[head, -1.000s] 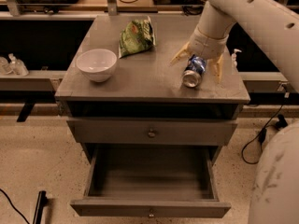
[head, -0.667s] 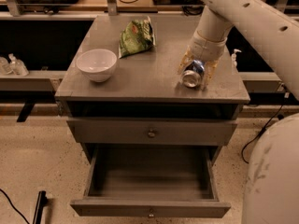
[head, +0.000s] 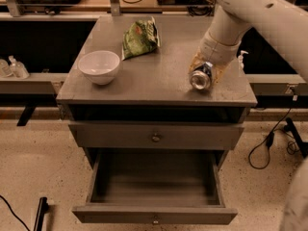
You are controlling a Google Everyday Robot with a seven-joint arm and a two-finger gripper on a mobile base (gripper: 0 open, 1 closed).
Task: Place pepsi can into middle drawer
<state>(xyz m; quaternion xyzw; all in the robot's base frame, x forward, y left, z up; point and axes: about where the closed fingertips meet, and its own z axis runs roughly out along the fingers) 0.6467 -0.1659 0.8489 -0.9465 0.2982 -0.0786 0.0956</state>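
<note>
Gripper [head: 205, 71] clamps pepsi can [head: 201, 78] on tbl [head: 159, 78]

We see the blue pepsi can [head: 201, 77] lying sideways on the surface [head: 159, 83], clasped by the end effector [head: 206, 73]; the middle drawer [head: 154, 214] stands open.

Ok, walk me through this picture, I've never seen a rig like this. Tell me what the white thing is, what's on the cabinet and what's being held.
The big white shape is a robot arm, reaching in from the upper right. One camera looks down at a grey cabinet from its front. On the cabinet top are a white bowl, a green snack bag and a pepsi can lying on its side. The arm's hand is down at that can, one yellowish finger closed against each side, while the can rests on the top. Below, one drawer front is closed, and the middle drawer under it is pulled out.
</note>
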